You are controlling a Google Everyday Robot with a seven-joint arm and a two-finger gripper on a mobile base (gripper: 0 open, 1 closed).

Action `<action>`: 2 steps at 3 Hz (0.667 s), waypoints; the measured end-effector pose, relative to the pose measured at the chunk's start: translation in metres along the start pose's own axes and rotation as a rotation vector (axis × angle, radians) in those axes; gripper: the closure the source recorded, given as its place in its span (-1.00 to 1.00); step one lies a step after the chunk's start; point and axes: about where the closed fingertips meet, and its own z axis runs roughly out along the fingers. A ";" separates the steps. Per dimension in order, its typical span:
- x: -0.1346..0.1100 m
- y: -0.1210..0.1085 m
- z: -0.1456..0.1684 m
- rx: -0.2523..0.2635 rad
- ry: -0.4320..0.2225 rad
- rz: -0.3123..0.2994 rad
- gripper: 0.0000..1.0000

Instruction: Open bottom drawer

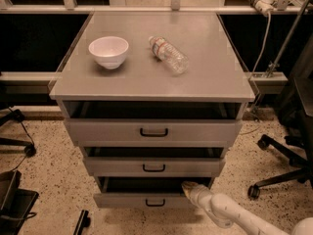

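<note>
gripper (pixel 189 186), grip unclear, at the ajar bottom drawer (pixel 127 199) above a speckled floor (pixel 49 173).

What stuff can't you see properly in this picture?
Camera view:
- Inside the bottom drawer: dark, shaded by the drawer above.
- The arm behind the gripper, which sits at that drawer's top right edge: cut off by the picture's bottom edge.
- Bottle label: too small to read.
</note>
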 end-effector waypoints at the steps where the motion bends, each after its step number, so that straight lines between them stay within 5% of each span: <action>1: 0.016 0.032 -0.031 -0.083 0.013 0.096 1.00; 2: 0.021 0.050 -0.043 -0.125 0.017 0.127 1.00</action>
